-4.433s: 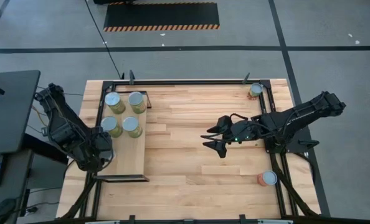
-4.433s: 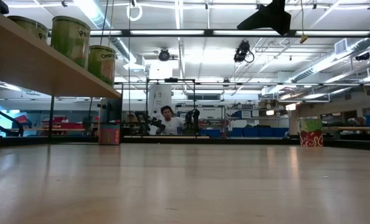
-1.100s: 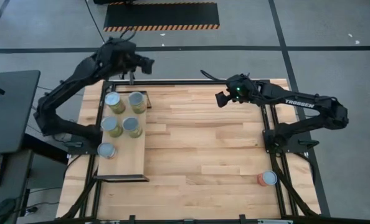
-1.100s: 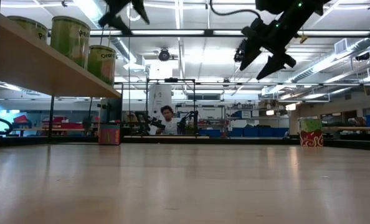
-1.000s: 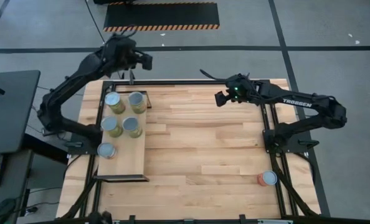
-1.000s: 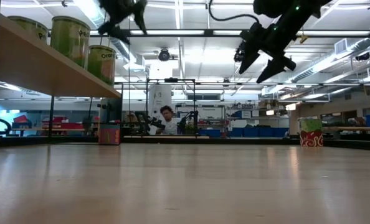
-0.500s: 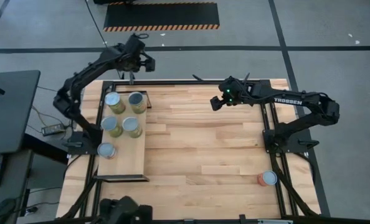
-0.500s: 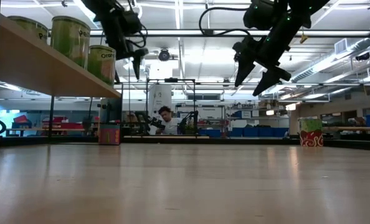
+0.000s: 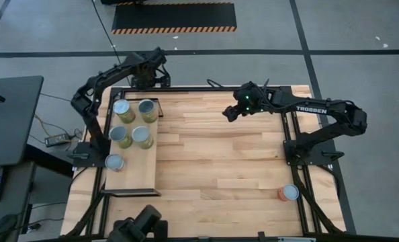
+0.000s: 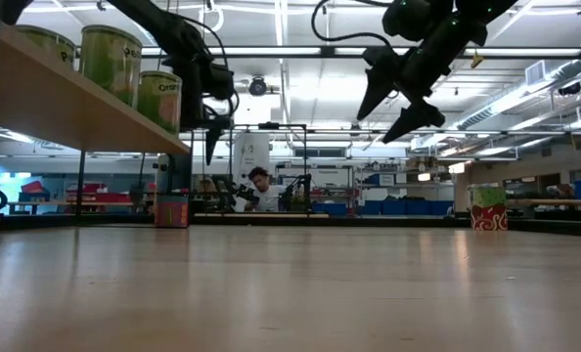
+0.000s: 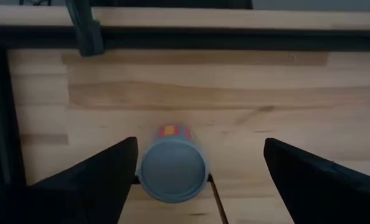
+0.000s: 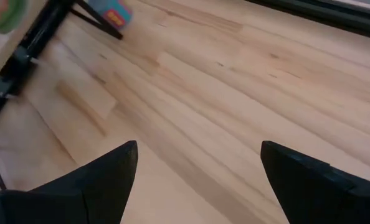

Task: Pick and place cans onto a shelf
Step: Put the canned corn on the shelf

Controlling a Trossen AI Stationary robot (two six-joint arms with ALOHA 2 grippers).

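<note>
Several cans stand on the light-wood shelf [image 9: 138, 171] at the table's left: two at its far end [image 9: 122, 111] [image 9: 147, 109], two behind them [image 9: 121, 136] [image 9: 142, 136], and one nearer [image 9: 114, 162]. An orange-red can [image 9: 288, 193] stands on the tabletop at the near right. My left gripper [image 9: 158, 75] is open above the shelf's far end. In the left wrist view [image 11: 200, 149] a grey-topped can [image 11: 172, 168] shows below, between the fingers and untouched. My right gripper [image 9: 228, 114] is open and empty over the far middle of the table.
In the low view the shelf board [image 10: 75, 112] stands raised on black legs, with a red-labelled can [image 10: 171, 210] on the table under its far end. Another can [image 10: 488, 207] stands at the far right. A person [image 10: 263, 191] sits beyond the table.
My left gripper has swung from the shelf's near end toward the shelf's far end and has come down. My right gripper has gone toward the table's far edge and tipped downward. No can has moved.
</note>
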